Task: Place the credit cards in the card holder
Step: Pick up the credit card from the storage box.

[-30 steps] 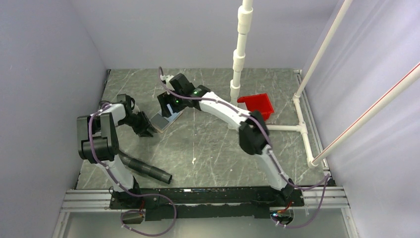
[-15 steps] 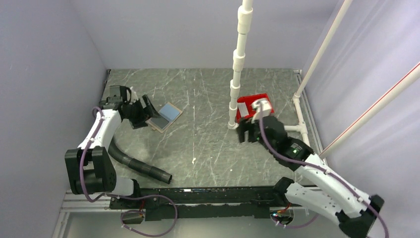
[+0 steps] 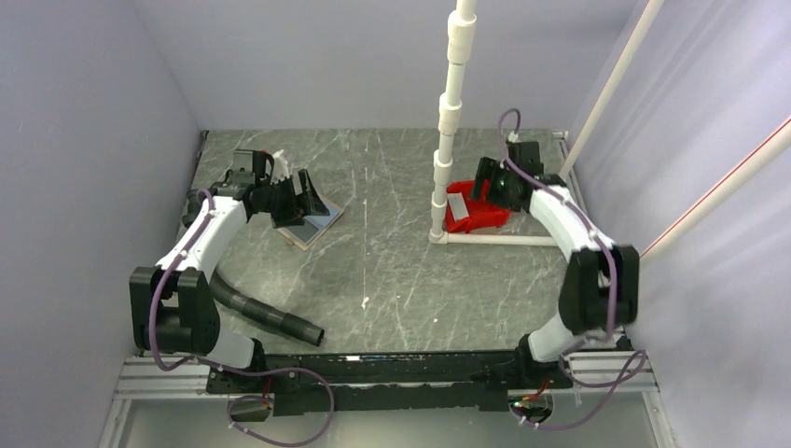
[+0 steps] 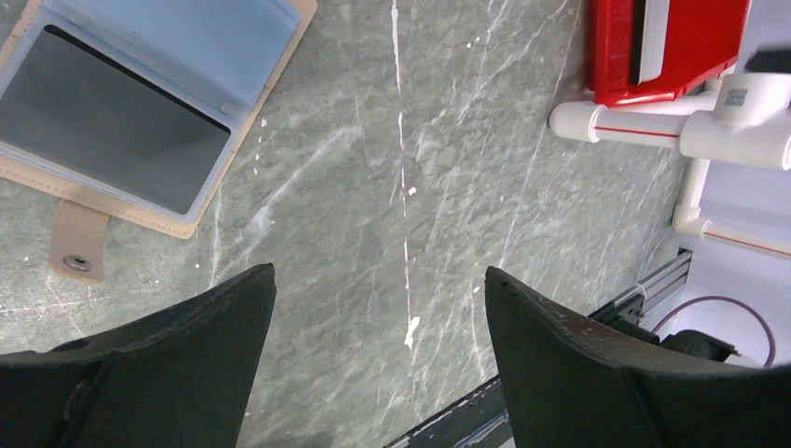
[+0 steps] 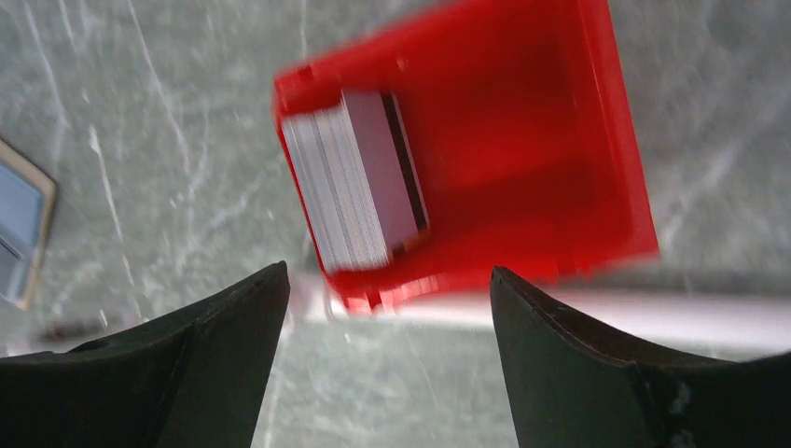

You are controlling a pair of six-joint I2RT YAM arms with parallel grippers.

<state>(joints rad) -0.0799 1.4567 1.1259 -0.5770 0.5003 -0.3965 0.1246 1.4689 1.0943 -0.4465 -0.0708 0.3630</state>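
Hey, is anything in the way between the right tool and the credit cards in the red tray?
Nothing visible. The right tool is open above the red tray, and the credit cards stand stacked and uncovered inside it. The white pipe stands beside the tray, not over them.

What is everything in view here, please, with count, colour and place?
card holder: one, tan, blue-grey inside, open on the table, far left.
cards: one stack, number unclear, white-grey, in the tray.
tray: one, red, far right, by the pipe frame.
pipe frame: one, white, far right.
hose: one, black, near left.
table: one, grey marbled.
left gripper: one, black, open, by the card holder.
right gripper: one, black, open, over the tray.
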